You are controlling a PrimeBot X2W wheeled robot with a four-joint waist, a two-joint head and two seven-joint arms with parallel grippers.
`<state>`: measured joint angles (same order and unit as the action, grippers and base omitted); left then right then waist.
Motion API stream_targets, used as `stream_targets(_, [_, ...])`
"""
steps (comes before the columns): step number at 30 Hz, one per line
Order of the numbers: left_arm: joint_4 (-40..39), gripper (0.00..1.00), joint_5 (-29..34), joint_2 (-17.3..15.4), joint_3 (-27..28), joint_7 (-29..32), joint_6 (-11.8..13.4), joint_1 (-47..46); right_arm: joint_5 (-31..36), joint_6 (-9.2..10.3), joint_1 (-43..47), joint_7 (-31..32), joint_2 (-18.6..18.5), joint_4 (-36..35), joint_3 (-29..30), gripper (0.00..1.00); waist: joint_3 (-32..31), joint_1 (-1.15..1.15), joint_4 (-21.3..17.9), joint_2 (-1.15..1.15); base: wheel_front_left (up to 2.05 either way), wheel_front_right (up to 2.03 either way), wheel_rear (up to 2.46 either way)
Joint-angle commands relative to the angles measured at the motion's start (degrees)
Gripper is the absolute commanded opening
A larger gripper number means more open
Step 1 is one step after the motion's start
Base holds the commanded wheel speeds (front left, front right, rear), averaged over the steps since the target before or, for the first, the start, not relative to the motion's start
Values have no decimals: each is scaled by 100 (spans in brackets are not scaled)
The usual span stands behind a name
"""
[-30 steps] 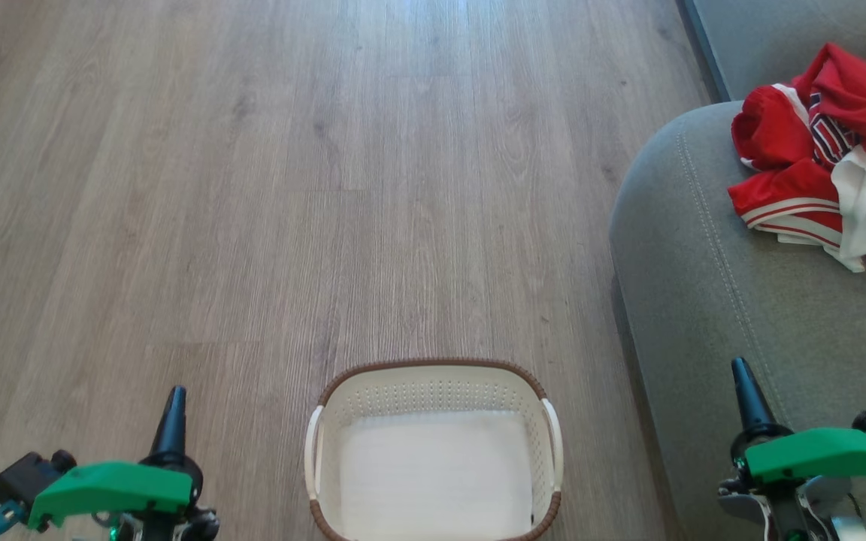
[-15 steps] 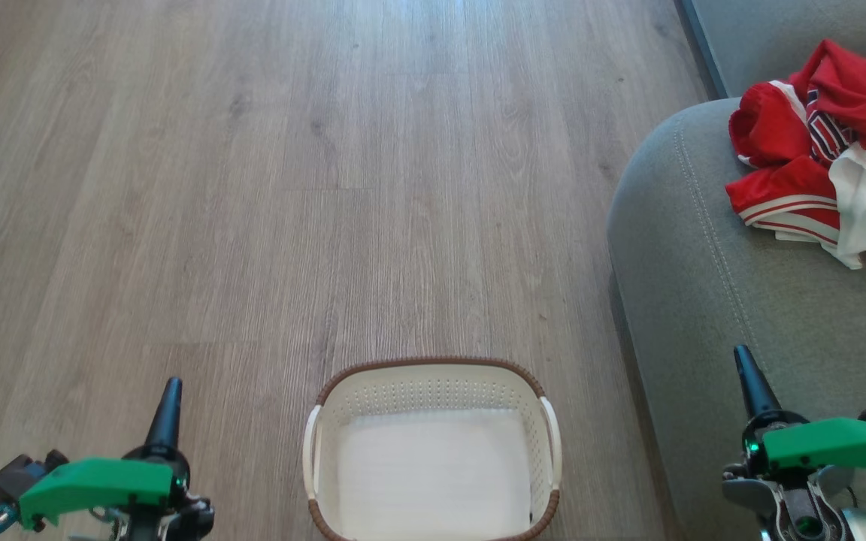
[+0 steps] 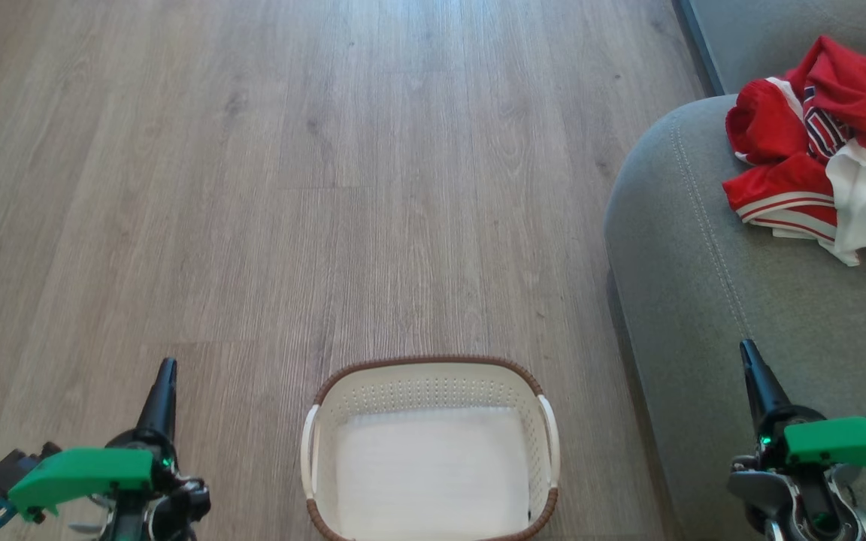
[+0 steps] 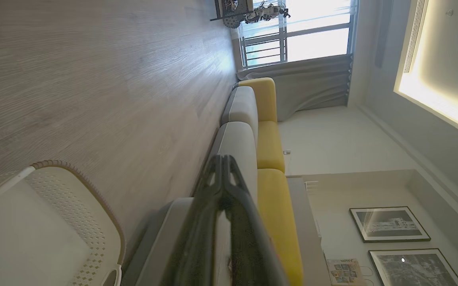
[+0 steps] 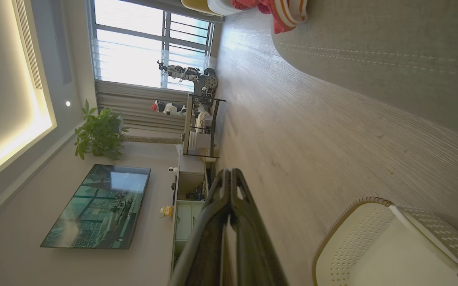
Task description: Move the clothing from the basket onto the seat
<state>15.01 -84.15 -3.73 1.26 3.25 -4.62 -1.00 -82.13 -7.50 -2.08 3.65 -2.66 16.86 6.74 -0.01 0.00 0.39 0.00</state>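
Note:
The red and white clothing [image 3: 816,150] lies in a heap on the grey seat [image 3: 704,300] at the upper right; its striped edge [image 5: 280,12] peeks in at the top of the right wrist view. The cream basket [image 3: 431,449] with a brown rim stands on the floor at the bottom centre, with nothing inside; part of its wall [image 4: 46,222] appears in the left wrist view and its rim [image 5: 376,242] in the right wrist view. My left gripper [image 3: 165,370] is shut, left of the basket. My right gripper [image 3: 747,352] is shut, over the seat's front edge.
Wooden plank floor [image 3: 328,188] stretches ahead. The seat continues as a long grey and yellow sofa [image 4: 253,131] toward a window. A TV [image 5: 98,206], a low cabinet [image 5: 187,198], a plant [image 5: 98,135] and a shelf with toy robots [image 5: 197,99] stand along the far wall.
The head view has shifted slightly. Both grippers have moved slightly, the left one drifting left and the right one right. Clothing and basket stay put.

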Motion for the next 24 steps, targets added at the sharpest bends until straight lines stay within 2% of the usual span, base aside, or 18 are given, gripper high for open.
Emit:
stream_targets(1, [-150,0,-182,-37,270,67,-100,-366,-212,1,-360,81,-22,-234,-85,0,3,0,-5,0,0,0,0])
stream_targets(14, [-97,0,-843,35,459,269,-283,-512,-989,1,-410,280,-21,-282,-23,0,18,0,-38,0,0,0,0])
stream_targets(24, [-96,0,-847,43,471,280,-287,-515,-1004,1,-411,283,-21,-283,-22,0,19,0,-39,0,0,0,0])
